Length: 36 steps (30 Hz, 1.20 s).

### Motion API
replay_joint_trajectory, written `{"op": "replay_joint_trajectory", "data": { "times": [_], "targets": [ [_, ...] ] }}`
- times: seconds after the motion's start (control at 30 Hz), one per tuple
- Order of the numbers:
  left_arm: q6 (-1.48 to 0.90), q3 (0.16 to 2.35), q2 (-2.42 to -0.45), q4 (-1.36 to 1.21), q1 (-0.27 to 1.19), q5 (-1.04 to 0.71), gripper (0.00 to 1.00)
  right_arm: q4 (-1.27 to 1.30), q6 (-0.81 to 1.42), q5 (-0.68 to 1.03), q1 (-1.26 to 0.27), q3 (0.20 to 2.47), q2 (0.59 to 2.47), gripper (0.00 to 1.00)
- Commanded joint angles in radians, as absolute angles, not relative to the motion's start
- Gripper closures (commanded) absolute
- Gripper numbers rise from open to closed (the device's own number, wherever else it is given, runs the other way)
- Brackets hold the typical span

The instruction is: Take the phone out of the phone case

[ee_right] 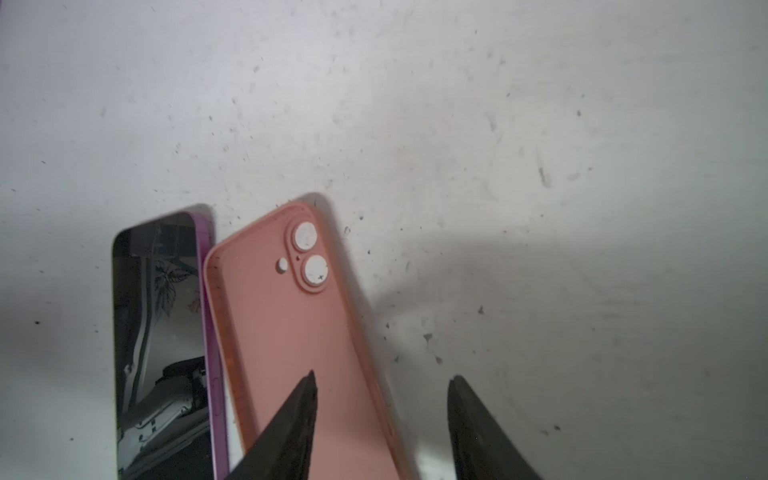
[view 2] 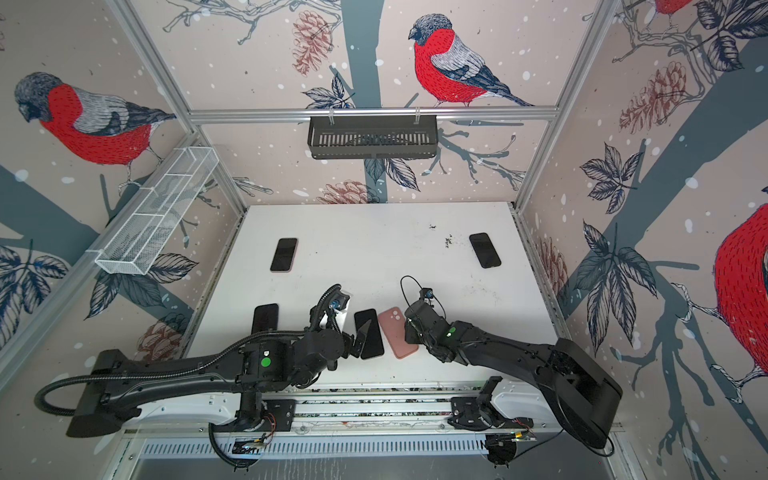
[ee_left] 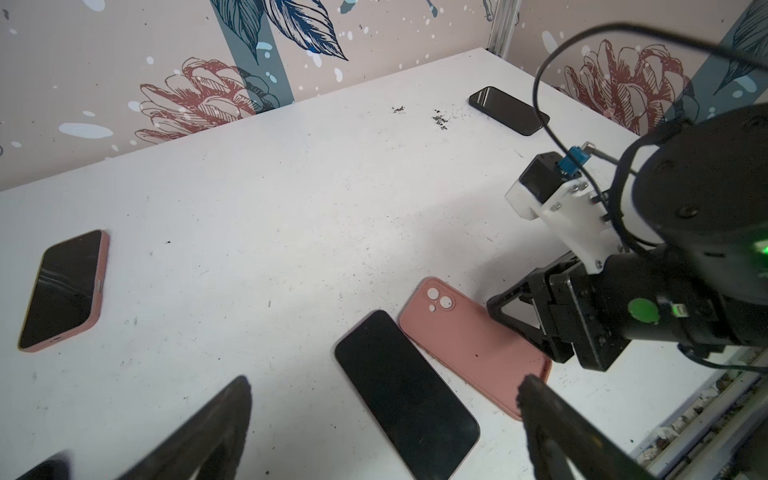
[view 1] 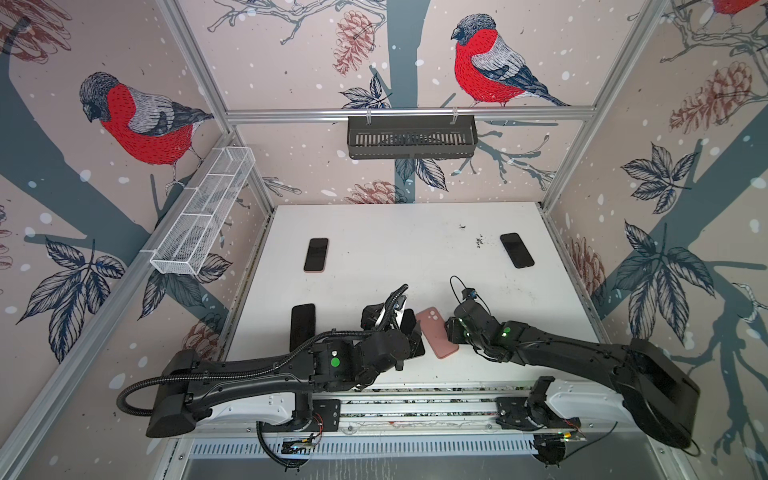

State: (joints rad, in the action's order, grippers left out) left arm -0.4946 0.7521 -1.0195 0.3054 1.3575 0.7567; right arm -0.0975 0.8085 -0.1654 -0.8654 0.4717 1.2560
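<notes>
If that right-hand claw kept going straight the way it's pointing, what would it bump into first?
Most likely the pink phone case. The right gripper points down at it, with one fingertip over the case's back and the other over bare table. Its height above the case is unclear.

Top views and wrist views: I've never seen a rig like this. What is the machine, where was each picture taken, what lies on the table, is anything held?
The machine is a left arm and a right arm mounted at the near edge of a white table. Two pictures look down from one overhead camera pair; the others come from a camera on each wrist. In the middle lie an empty pink case, back up, and beside it a bare phone, screen up. Elsewhere lie a far-left phone, a far-right phone and a near-left phone. The left end effector hangs wide open over the bare phone. The right end effector has its jaws apart, straddling the case's edge; nothing is held.
</notes>
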Motion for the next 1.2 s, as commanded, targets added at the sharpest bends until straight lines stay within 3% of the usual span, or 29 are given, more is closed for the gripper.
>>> {"op": "replay_joint_trajectory", "data": {
  "times": [0.0, 0.27, 0.43, 0.73, 1.17],
  "targets": [
    [-0.564, 0.750, -1.017, 0.358, 1.356, 0.770, 0.02, -0.057, 0.771, -0.146, -0.865, 0.470, 1.293, 0.50],
    [-0.575, 0.747, -1.026, 0.365, 1.356, 0.793, 0.02, -0.031, 0.776, -0.131, -0.875, 0.476, 1.330, 0.69],
    [-0.585, 0.752, -1.017, 0.370, 1.356, 0.790, 0.02, -0.022, 0.811, -0.121, -0.891, 0.483, 1.368, 0.86],
    [-0.614, 0.738, -0.977, 0.391, 1.356, 0.779, 0.02, 0.036, 0.943, -0.096, -0.897, 0.438, 1.397, 0.95],
    [-0.677, 0.761, -0.926, 0.462, 1.356, 0.801, 0.02, 0.043, 1.041, -0.091, -0.970, 0.424, 1.381, 0.95]
  ]
}}
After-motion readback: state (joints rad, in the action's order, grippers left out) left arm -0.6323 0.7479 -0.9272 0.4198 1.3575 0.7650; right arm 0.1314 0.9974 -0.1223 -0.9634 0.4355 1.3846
